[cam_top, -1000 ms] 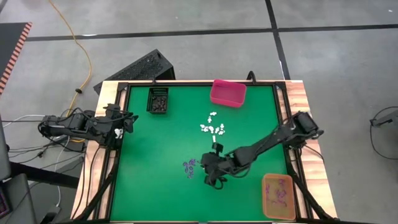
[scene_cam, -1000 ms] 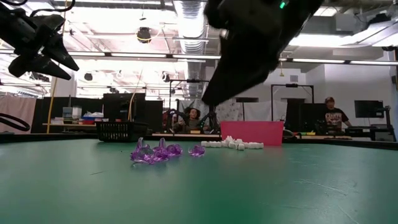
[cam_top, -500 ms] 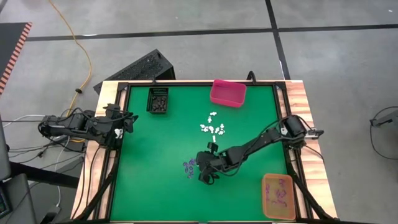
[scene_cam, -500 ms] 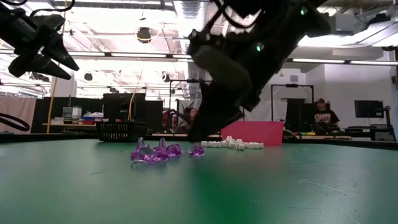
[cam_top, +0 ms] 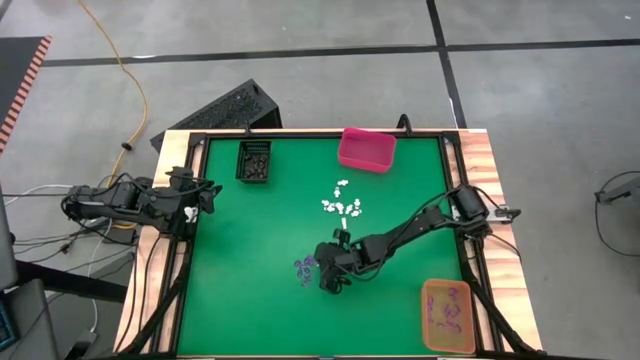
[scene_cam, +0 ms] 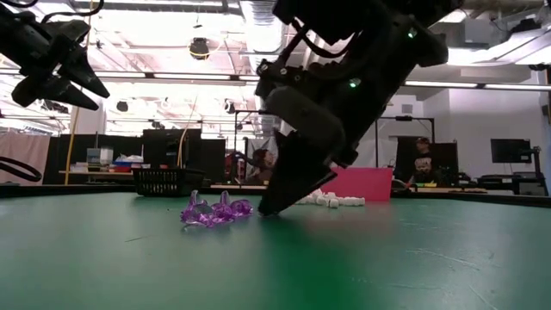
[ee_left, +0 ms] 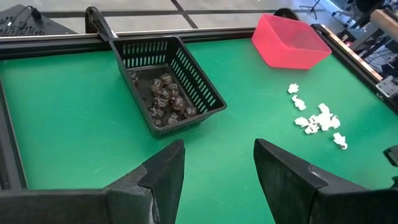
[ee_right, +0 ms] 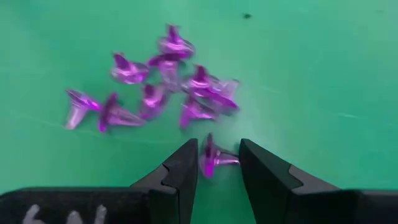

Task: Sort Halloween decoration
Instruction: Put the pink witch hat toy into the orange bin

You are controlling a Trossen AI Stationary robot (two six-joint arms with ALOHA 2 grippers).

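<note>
One purple trinket (ee_right: 214,158) now sits between the spread fingers (ee_right: 180,171) of the right claw (cam_top: 330,283), which has dropped from above the desk (cam_top: 250,300) to the near-middle of it over the last second and now straddles the piece without yet closing on it; the low view shows the fingertips down at the green surface. Just beyond that piece lies the rest of the purple cluster (ee_right: 155,87), about ten trinkets bunched close, some touching. That descent suggests a pick of a single purple piece is about to start, likely bound for the orange bin (cam_top: 447,315) at the near right corner, which already holds a few purple pieces. Farther on, toward the middle, the white trinkets (cam_top: 342,206) lie in a loose group, unsorted. At the far edge stand the black basket (ee_left: 168,81), with dark trinkets (ee_left: 165,99) in it, and the pink bin (cam_top: 366,149), which looks empty. Off at the left edge the left claw (ee_left: 214,171) waits, open and holding nothing.
</note>
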